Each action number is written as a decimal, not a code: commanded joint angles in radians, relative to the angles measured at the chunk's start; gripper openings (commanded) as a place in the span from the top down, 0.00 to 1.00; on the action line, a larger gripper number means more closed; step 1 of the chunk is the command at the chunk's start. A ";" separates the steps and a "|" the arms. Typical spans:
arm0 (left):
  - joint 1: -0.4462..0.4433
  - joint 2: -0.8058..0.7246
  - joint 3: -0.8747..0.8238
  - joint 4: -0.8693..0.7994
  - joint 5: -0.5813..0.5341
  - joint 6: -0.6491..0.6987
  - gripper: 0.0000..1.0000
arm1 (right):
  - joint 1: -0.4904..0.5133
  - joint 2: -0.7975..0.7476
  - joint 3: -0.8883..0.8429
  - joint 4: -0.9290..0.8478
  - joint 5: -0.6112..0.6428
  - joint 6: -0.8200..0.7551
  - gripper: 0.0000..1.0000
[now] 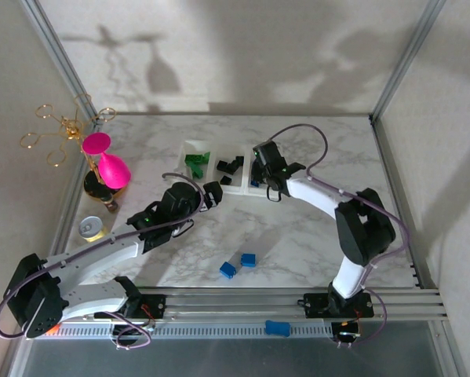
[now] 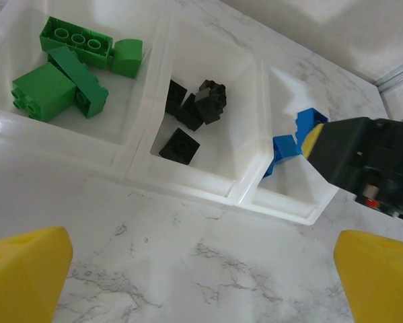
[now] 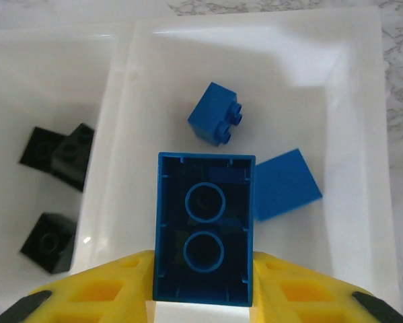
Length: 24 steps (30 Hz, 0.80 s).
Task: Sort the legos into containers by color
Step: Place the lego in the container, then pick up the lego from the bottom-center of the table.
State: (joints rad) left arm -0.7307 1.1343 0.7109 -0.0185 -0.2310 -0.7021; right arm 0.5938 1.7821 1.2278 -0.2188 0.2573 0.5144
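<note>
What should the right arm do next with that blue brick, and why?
Probably open the right gripper and drop the held blue brick: it hangs over the tray's right compartment, where two other blue bricks already lie.

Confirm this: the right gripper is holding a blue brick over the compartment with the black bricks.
Not right. The right gripper is holding a blue brick over the compartment with the blue bricks; the black bricks lie in the neighbouring one, as the right wrist view shows.
</note>
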 commanded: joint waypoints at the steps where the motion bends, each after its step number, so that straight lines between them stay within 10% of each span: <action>1: 0.016 0.001 0.027 0.025 0.010 0.020 0.00 | -0.021 0.071 0.078 0.016 -0.014 -0.068 0.62; 11: 0.026 -0.016 0.024 0.013 0.007 0.024 0.00 | -0.041 0.105 0.147 -0.002 -0.016 -0.091 0.51; 24: 0.002 -0.137 -0.034 -0.044 0.052 -0.028 0.00 | 0.063 -0.230 -0.134 -0.072 -0.076 -0.070 0.45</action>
State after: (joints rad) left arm -0.7193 1.0325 0.7044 -0.0273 -0.2031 -0.7074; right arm 0.6170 1.6176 1.1603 -0.2379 0.1959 0.4339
